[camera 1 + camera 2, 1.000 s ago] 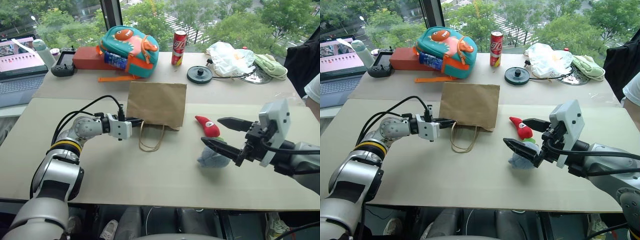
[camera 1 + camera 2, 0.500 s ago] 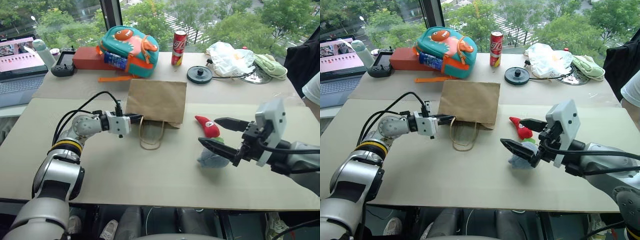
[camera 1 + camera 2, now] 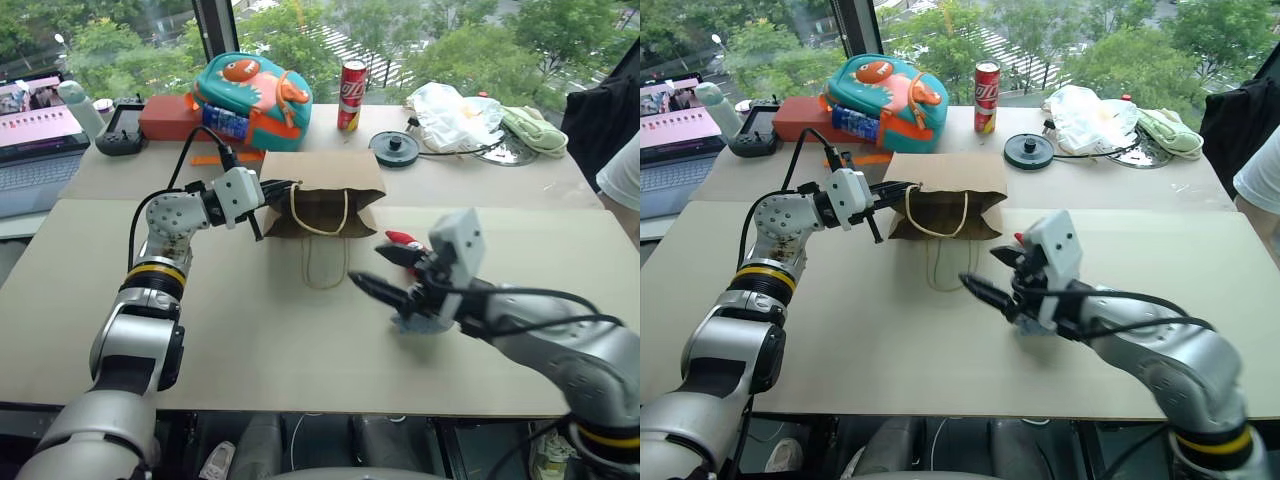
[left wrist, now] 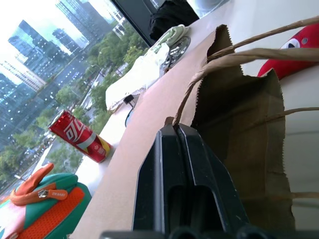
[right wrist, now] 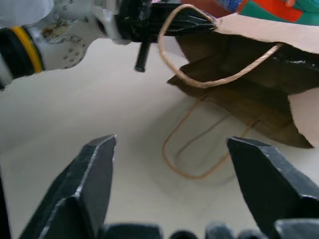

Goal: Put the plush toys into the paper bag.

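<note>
The brown paper bag (image 3: 325, 172) lies on the table with its mouth facing me. My left gripper (image 3: 281, 187) is shut on its upper rim by a twine handle (image 4: 219, 59) and holds that rim raised, so the mouth gapes. The red plush toy (image 3: 403, 239) lies to the right of the bag and shows past it (image 4: 299, 45). The grey-blue plush toy (image 3: 412, 322) sits under my right hand, mostly hidden. My right gripper (image 3: 383, 268) is open with nothing between its fingers (image 5: 89, 174), pointing at the bag's mouth (image 5: 249, 94) from a short way off.
At the back of the table are a teal-and-orange dinosaur backpack (image 3: 250, 85), a red can (image 3: 351, 82), a black disc (image 3: 397, 148), a white plastic bag (image 3: 455, 110) and a laptop (image 3: 35, 115). A person's sleeve (image 3: 620, 170) shows at the right edge.
My left gripper has risen with the bag's upper rim, opening the flat bag's mouth. My right gripper has moved left, past the toys toward the bag, and its jaws have narrowed.
</note>
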